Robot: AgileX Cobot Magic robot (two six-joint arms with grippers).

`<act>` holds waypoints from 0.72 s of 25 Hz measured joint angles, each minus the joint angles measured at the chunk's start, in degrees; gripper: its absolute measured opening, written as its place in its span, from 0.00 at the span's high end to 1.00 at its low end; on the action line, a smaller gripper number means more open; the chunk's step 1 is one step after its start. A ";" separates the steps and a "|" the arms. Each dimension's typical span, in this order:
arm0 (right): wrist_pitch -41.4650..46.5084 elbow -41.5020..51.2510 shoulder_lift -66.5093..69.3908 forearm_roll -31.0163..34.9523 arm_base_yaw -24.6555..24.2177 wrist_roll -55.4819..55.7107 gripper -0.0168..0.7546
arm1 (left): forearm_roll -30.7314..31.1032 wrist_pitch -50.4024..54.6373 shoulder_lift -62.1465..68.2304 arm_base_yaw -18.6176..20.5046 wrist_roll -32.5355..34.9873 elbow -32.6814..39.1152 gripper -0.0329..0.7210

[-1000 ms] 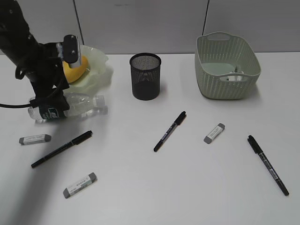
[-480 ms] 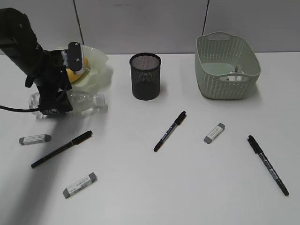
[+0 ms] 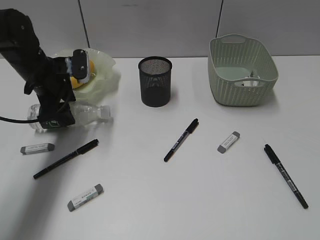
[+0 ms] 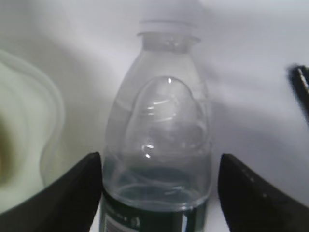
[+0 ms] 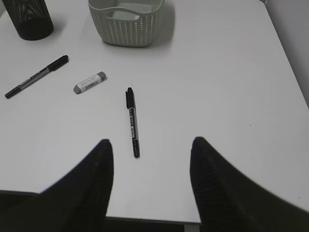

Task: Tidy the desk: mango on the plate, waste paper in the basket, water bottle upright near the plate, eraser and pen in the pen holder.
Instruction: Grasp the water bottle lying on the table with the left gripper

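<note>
The water bottle (image 3: 87, 113) lies on its side on the desk (image 3: 150, 200), just in front of the plate (image 3: 102, 75). My left gripper (image 3: 54, 119) is open, with one jaw on each side of the bottle at its dark green label. In the left wrist view (image 4: 160, 157) the left jaw touches the bottle (image 4: 164, 111) and the right jaw stands a little off it. The mango (image 3: 75, 81) lies on the plate, half hidden by my arm. The waste paper (image 3: 250, 80) lies in the basket (image 3: 242, 90). My right gripper (image 5: 150, 141) is open and empty.
The pen holder (image 3: 155, 82) stands at the back middle. Three pens (image 3: 66, 159) (image 3: 181, 140) (image 3: 286, 175) and three erasers (image 3: 37, 148) (image 3: 85, 197) (image 3: 228, 142) lie loose on the desk. The right wrist view shows the desk's front and right edges.
My left arm has come down and turned over the lying bottle, so the jaws now sit lower around its label. The bottle has barely shifted. Nothing else has moved.
</note>
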 joint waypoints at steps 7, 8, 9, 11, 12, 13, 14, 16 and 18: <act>0.00 0.00 0.00 0.00 0.00 0.00 0.44 | 0.24 3.17 -0.35 -0.84 -0.16 0.00 0.21; 0.00 0.00 0.00 0.00 0.00 0.00 0.44 | 0.11 3.17 -0.50 -0.84 -0.79 0.00 0.21; 0.00 0.00 0.00 0.00 0.00 0.00 0.44 | -0.03 3.17 -0.55 -0.84 -1.33 0.00 0.21; 0.00 0.00 0.00 0.00 0.00 0.00 0.44 | -0.10 3.62 -0.66 -0.84 -1.97 0.00 0.21; 0.00 0.00 0.00 0.00 0.00 0.00 0.44 | -0.10 3.98 -0.66 -0.84 -2.09 0.00 0.21; 0.00 0.00 0.00 0.00 0.00 0.00 0.44 | -0.10 4.29 -0.66 -0.84 -2.21 0.00 0.21; 0.00 0.00 0.00 0.00 0.00 0.00 0.44 | -0.10 4.48 -0.66 -0.84 -2.26 0.00 0.21; 0.00 0.00 0.00 0.00 0.00 0.00 0.44 | -0.10 5.11 -0.66 -0.84 -2.40 0.00 0.21; 0.00 0.00 0.00 0.00 0.00 0.00 0.44 | -0.10 5.78 -0.66 -0.84 -2.66 0.00 0.21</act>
